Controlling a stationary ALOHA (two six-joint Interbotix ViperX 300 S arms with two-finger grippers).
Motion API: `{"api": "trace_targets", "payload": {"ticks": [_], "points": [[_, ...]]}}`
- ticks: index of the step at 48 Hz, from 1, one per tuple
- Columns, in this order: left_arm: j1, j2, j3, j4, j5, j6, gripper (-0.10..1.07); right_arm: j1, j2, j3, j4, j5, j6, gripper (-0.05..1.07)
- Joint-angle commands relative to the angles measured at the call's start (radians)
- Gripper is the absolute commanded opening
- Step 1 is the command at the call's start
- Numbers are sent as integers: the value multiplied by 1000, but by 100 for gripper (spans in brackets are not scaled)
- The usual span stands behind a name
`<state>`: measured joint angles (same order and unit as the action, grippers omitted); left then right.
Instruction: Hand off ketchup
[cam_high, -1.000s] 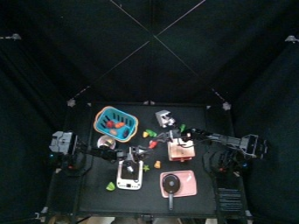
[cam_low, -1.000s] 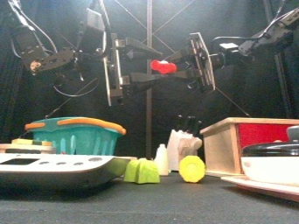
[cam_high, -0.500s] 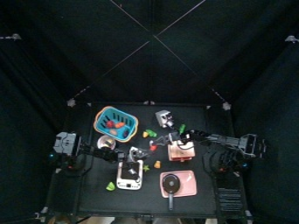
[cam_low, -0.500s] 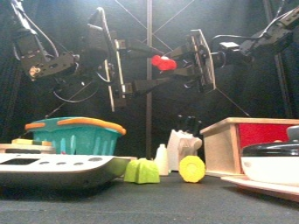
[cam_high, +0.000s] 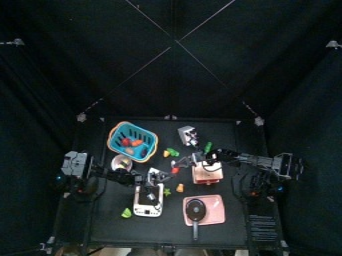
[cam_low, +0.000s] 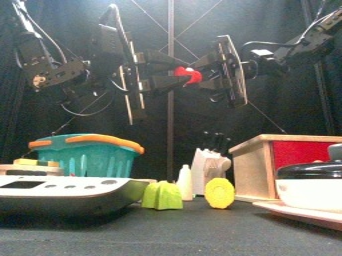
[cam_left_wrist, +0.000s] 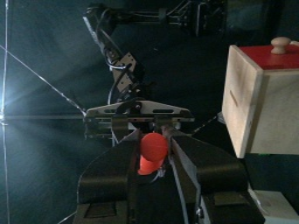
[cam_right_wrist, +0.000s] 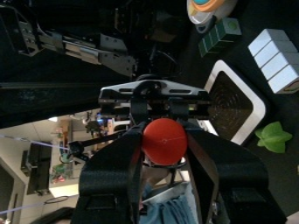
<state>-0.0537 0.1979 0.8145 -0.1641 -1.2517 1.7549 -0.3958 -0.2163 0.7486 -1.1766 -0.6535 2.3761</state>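
Observation:
The ketchup (cam_low: 189, 74) is a small red bottle held in the air high above the table, between the two grippers. My left gripper (cam_low: 171, 73) reaches in from the left and its jaws close on the bottle's sides; the left wrist view shows the ketchup (cam_left_wrist: 153, 154) between them. My right gripper (cam_low: 203, 73) comes from the right and is shut on the bottle's other end; the right wrist view shows the ketchup (cam_right_wrist: 163, 141) as a red round shape between its jaws. The two grippers face each other almost nose to nose.
Below on the table stand a teal basket (cam_low: 84, 155), a white toy induction cooktop, a green piece (cam_low: 163, 196), a yellow disc (cam_low: 219, 192), a white bottle (cam_low: 186, 180), a wooden box (cam_low: 287, 160) and a pan on a pink plate (cam_high: 203, 210).
The left gripper has tilted and shifted slightly right and down, then settled level on the bottle. The ketchup and the right gripper have hardly moved.

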Motion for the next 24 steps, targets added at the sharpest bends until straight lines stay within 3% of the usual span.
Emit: {"api": "trace_targets", "payload": {"ticks": [1, 12, 24], "points": [[9, -6, -17, -6, 2, -2, 55, 8, -17, -29, -2, -5, -3, 66], [8, -9, -12, -6, 2, -3, 55, 8, -17, -32, -55, 54, -2, 73], [8, -12, -12, -8, -2, -5, 55, 8, -25, -35, -83, 98, 2, 93]]}}
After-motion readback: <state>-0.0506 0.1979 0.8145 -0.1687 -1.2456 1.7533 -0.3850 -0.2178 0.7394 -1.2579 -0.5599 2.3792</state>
